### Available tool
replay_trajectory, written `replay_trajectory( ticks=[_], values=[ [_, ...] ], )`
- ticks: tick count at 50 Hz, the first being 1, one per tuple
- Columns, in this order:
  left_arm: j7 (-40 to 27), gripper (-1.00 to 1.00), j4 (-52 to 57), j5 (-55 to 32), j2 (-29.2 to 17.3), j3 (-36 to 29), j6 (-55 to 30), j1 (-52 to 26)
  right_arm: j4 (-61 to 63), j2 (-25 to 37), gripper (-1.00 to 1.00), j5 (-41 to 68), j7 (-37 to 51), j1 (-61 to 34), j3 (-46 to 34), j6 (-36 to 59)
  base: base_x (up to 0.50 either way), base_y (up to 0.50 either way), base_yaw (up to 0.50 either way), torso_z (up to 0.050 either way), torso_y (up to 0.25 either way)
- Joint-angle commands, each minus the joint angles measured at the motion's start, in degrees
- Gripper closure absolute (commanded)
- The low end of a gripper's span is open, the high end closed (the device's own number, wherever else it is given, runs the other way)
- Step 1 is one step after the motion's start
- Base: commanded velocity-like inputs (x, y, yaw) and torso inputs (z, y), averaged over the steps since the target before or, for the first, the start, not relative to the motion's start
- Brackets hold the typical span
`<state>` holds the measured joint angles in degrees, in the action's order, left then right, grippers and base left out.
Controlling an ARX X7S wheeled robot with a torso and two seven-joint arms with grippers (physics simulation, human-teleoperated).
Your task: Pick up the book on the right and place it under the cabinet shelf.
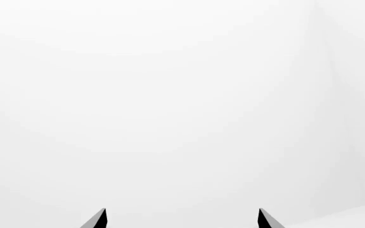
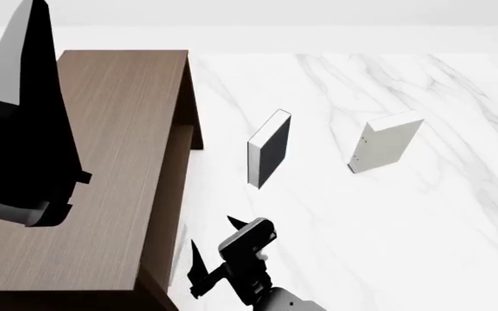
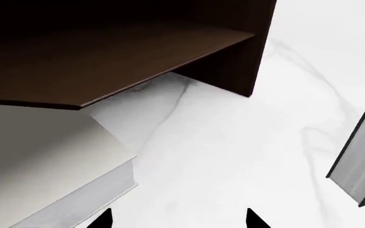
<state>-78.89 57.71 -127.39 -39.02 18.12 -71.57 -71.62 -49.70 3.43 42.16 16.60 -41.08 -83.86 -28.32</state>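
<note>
The right gripper is hanging nearest the robot, its jaws spread wide and gripping nothing. Just beyond its tips, at about 10 o'clock, the book is lying flat on the marble table. I am judging this pale one to be the task's book, though a twin is standing farther out.

The step in hand looks like letting go and backing off. To do it well, the gripper is needing to draw straight back toward 4 o'clock with the jaws wide, without brushing the cover. First it is worth checking that the book is sitting fully beneath the cabinet shelf, whose front edge is overlapping only the book's far end in the right wrist view. A gentle nudge inward may be called for.

The cabinet is holding nothing else that I can make out; its interior is dark.

At 12 o'clock a black-covered book is standing upright. At 2 o'clock, well apart, the other pale book is standing.

The left gripper is gaping and empty.
</note>
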Motion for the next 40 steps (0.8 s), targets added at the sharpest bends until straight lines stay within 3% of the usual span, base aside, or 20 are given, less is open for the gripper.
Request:
replay_trajectory(
  ticks=[1, 16, 40],
  values=[
    [-0.55, -1.00, -0.14, -0.30, -0.28, -1.11, 0.61, -1.11, -3.53, 6.70, -1.00, 3.71, 11.01, 0.33, 3.48, 3.86, 0.00, 0.00, 0.00, 0.000, 0.000],
    [-0.74, -1.00, -0.34, -0.17, -0.15, -1.77, 0.75, -1.57, 8.37, 14.34, -1.00, 4.75, 15.48, 0.33, 4.08, 5.94, 0.00, 0.00, 0.00, -0.001, -0.002],
    [-0.24, -1.00, -0.18, 0.91, 0.38, -0.58, -0.34, 1.33, 44.96, 32.62, -1.00, 3.89, 27.22, -3.56, 3.85, 11.55, 0.00, 0.00, 0.00, 0.000, 0.019]
  ],
)
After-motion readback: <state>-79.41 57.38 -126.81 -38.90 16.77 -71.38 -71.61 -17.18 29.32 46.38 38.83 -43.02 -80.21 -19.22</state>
